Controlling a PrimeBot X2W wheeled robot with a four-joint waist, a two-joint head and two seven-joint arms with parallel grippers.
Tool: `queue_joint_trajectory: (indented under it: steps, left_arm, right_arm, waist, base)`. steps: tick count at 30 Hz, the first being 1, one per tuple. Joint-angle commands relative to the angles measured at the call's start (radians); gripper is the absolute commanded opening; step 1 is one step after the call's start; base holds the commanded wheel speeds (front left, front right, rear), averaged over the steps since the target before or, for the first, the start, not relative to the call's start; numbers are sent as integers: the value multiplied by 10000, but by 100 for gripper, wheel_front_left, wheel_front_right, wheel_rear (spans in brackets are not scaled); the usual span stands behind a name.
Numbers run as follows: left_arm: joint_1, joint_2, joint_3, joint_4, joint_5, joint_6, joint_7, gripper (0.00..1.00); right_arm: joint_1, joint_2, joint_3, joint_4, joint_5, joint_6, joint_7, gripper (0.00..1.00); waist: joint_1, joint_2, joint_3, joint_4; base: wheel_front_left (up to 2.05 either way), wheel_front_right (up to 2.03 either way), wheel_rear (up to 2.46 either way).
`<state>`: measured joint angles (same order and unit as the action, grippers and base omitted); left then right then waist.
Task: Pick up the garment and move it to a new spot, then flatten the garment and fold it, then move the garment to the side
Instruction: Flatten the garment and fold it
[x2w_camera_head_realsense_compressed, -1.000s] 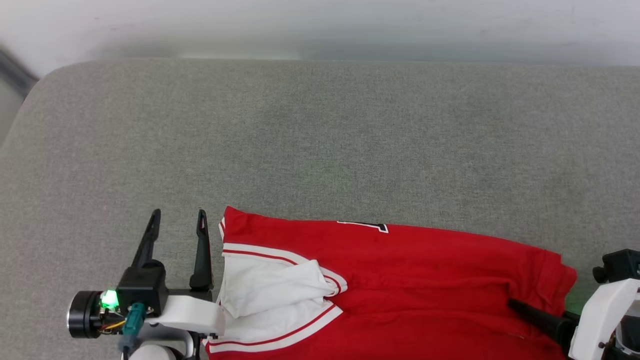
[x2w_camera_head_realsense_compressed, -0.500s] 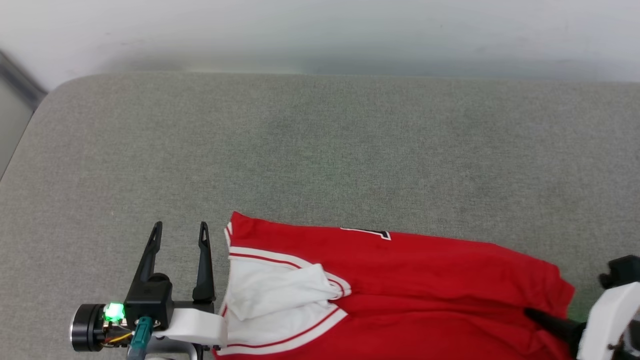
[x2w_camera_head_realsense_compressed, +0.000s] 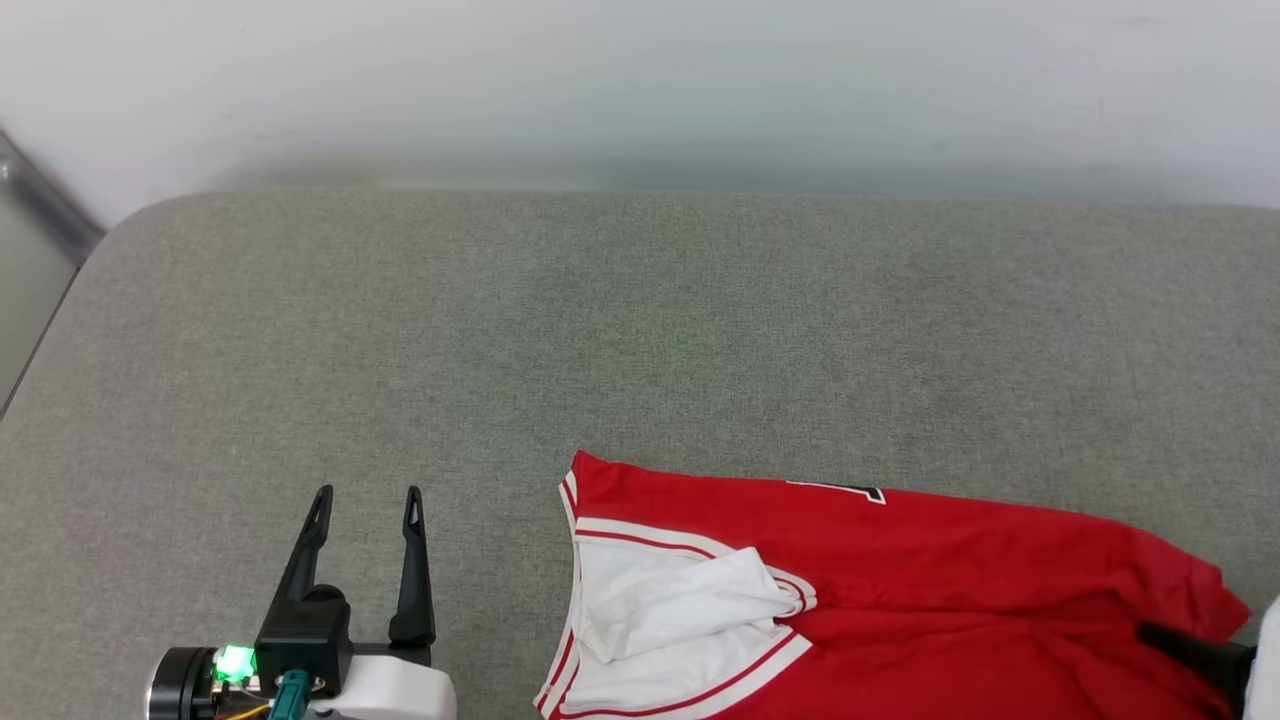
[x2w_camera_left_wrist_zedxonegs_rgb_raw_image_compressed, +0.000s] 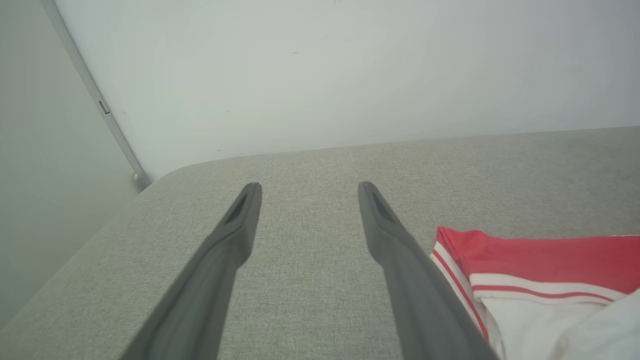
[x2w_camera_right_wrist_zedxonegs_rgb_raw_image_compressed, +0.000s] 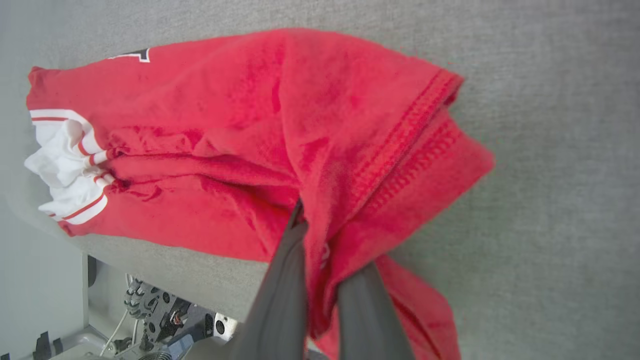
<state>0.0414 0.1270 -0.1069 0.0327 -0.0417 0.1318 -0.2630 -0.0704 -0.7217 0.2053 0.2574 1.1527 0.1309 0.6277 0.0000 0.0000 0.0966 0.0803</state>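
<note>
The garment (x2w_camera_head_realsense_compressed: 900, 580), a red jersey with a white neck area and striped trim, lies bunched along the near right of the grey padded surface (x2w_camera_head_realsense_compressed: 640, 330). My right gripper (x2w_camera_head_realsense_compressed: 1190, 650) is at its right end. In the right wrist view that gripper (x2w_camera_right_wrist_zedxonegs_rgb_raw_image_compressed: 325, 250) is shut on a fold of the garment (x2w_camera_right_wrist_zedxonegs_rgb_raw_image_compressed: 240, 125) near its hem, with the cloth pinched between the fingers. My left gripper (x2w_camera_head_realsense_compressed: 367, 495) stands open and empty well to the left of the cloth. The left wrist view has the left gripper (x2w_camera_left_wrist_zedxonegs_rgb_raw_image_compressed: 308, 186) over bare surface and the garment (x2w_camera_left_wrist_zedxonegs_rgb_raw_image_compressed: 540, 255) to its right.
A white wall (x2w_camera_head_realsense_compressed: 640, 80) runs along the far edge of the surface. The rounded left corner of the surface (x2w_camera_head_realsense_compressed: 110, 230) borders a dark strip (x2w_camera_head_realsense_compressed: 40, 200). Robot base hardware (x2w_camera_right_wrist_zedxonegs_rgb_raw_image_compressed: 165, 310) shows below the near edge in the right wrist view.
My right gripper has shut on the garment's right end and dragged it rightward, away from the left gripper. The head camera has tilted, shifting the surface lower in view.
</note>
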Motion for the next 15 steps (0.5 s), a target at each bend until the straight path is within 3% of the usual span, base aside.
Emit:
queue_joint_trajectory:
  steps: [1, 9, 15]
  left_arm:
    - [144, -25, 62, -7, 52, -44, -22, 100]
    - [68, -232, 47, -31, 175, -216, -24, 100]
    - [-120, -324, 37, -28, 210, -338, -22, 100]
  right_arm:
    - [189, -28, 95, -336, 8, -4, 194, 0]
    - [-128, 414, 489, -2584, 81, -2, 1167, 0]
    - [-894, 1155, 1200, -3700, -200, -4, 1950, 0]
  waist:
    - [0, 0, -27, -3]
    - [0, 0, 47, 82]
    - [0, 0, 210, 276]
  base:
    - [0, 0, 0]
    - [0, 0, 0]
    - [0, 0, 0]
